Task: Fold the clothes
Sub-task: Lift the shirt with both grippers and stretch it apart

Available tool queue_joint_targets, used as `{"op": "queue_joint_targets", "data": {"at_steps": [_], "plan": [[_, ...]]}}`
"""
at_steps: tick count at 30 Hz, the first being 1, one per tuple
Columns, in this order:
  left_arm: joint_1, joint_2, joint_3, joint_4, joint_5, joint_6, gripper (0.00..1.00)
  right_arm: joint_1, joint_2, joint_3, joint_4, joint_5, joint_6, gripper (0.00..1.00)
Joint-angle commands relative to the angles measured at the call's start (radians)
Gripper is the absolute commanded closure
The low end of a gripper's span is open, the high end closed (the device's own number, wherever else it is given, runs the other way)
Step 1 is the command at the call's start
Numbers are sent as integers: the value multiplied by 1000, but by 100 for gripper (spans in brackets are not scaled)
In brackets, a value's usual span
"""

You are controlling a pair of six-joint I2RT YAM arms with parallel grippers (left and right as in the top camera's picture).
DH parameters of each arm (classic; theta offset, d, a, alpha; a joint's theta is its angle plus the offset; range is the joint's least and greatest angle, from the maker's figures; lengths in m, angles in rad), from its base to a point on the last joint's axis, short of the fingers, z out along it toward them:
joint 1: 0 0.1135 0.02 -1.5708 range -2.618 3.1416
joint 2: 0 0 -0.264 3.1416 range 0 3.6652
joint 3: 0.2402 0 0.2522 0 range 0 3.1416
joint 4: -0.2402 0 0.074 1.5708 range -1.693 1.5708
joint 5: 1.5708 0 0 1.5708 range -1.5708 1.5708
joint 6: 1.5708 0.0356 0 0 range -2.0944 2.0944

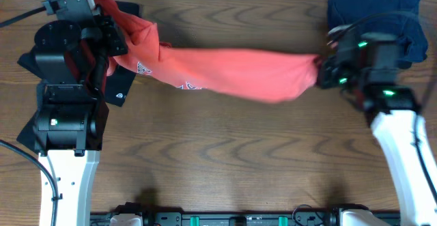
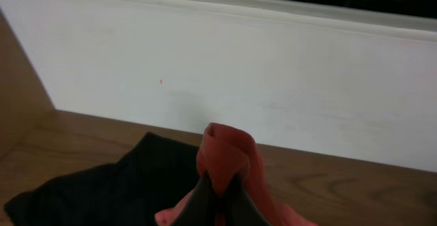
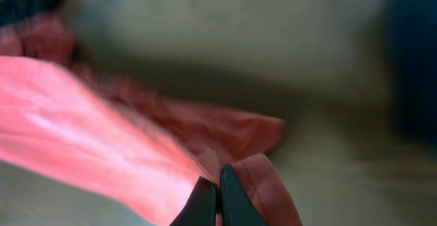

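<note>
Faded coral-red cotton T-shirt (image 1: 232,72): left gripper (image 2: 220,193) and right gripper (image 3: 217,188) each clamped on an end. I should pull evenly and lay it flat.

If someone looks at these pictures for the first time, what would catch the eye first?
First the coral-red T-shirt, stretched as a long band across the far half of the wooden table, between the left gripper and the right gripper, both shut on its cloth. Then the dark clothes at either end: a black garment under the left arm, and a navy garment in the far right corner.
</note>
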Motion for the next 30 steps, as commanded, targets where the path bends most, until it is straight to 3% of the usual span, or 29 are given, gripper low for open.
{"op": "queue_joint_targets", "data": {"at_steps": [1,19,30], "plan": [[6,0,32,9,-71,-5,94,-48,-55,84,-15,58,-36,99],[50,-94,32,26,-82,-5,94,-152,-78,315,-85,57,-35,99],[50,-326,32,95,-82,-5,94,-153,-129,513,-237,58,-54,99]]}}
